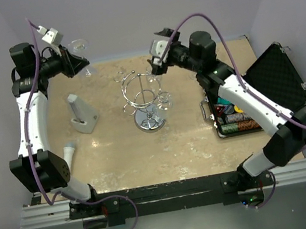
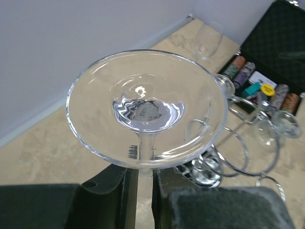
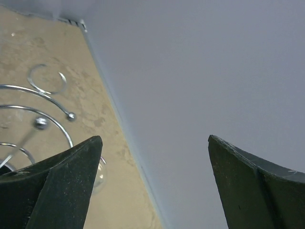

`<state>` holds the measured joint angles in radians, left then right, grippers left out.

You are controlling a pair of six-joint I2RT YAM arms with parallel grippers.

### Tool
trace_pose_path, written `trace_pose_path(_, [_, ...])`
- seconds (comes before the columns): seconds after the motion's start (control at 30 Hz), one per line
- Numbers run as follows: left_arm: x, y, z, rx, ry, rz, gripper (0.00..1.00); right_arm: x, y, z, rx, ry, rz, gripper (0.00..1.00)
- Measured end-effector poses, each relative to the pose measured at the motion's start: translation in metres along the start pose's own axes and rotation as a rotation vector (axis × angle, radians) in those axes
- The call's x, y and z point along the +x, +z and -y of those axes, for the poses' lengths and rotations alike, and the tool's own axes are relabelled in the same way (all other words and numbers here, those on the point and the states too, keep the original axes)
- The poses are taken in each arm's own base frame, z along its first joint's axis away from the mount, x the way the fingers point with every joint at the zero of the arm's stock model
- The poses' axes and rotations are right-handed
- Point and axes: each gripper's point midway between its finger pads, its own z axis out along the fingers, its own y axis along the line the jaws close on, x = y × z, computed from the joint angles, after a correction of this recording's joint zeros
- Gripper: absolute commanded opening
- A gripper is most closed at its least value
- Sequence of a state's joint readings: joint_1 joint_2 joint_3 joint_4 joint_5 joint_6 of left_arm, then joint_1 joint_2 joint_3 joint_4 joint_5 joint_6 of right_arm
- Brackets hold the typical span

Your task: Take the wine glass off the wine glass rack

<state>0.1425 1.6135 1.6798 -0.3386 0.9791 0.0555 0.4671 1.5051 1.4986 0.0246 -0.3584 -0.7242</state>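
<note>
A clear wine glass [image 2: 145, 107] is held by its stem, its round foot facing the left wrist camera. My left gripper [image 2: 144, 169] is shut on that stem. From above, this wine glass [image 1: 78, 45] and the left gripper [image 1: 79, 61] are raised at the back left, well apart from the wine glass rack [image 1: 146, 101]. The chrome rack [image 2: 238, 148] stands mid-table with another glass [image 1: 163, 100] hanging from its hooks. My right gripper [image 1: 155, 66] hovers open just behind the rack's top. Its jaws [image 3: 155, 143] hold nothing, with the rack's hooks [image 3: 47, 95] to the left.
An open black case [image 1: 274, 78] with stacked poker chips [image 1: 236, 122] lies at the right. A grey-white stand [image 1: 82, 116] and a white cylinder [image 1: 69, 150] sit at the left. The wall runs close behind both grippers. Another clear glass [image 2: 209, 40] shows near the back edge.
</note>
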Motion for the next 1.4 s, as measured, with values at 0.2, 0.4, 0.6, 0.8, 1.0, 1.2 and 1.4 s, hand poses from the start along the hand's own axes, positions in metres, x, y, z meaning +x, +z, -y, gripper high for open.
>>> trace_pose_path(0.2, [0.041, -0.022, 0.046, 0.071, -0.223, -0.174, 0.00, -0.091, -0.022, -0.073, -0.144, -0.354, 0.215, 0.98])
trace_pose_path(0.4, [0.082, -0.044, 0.084, 0.137, -0.410, -0.342, 0.00, -0.138, -0.065, -0.163, -0.301, -0.671, 0.391, 0.99])
trace_pose_path(0.6, [0.116, -0.066, 0.118, 0.195, -0.580, -0.439, 0.00, -0.128, -0.070, -0.240, -0.470, -0.855, 0.431, 0.99])
trace_pose_path(0.8, [0.136, -0.073, 0.140, 0.247, -0.729, -0.466, 0.00, -0.105, -0.064, -0.303, -0.604, -0.972, 0.435, 0.99])
trace_pose_path(1.0, [0.148, -0.079, 0.159, 0.282, -0.849, -0.477, 0.00, -0.089, -0.058, -0.330, -0.638, -1.028, 0.427, 0.99])
trace_pose_path(1.2, [0.151, -0.083, 0.172, 0.315, -0.932, -0.467, 0.00, -0.096, -0.049, -0.340, -0.587, -1.048, 0.460, 0.99])
trace_pose_path(1.4, [0.164, -0.087, 0.185, 0.343, -1.036, -0.473, 0.00, -0.097, -0.041, -0.357, -0.585, -1.080, 0.491, 0.99])
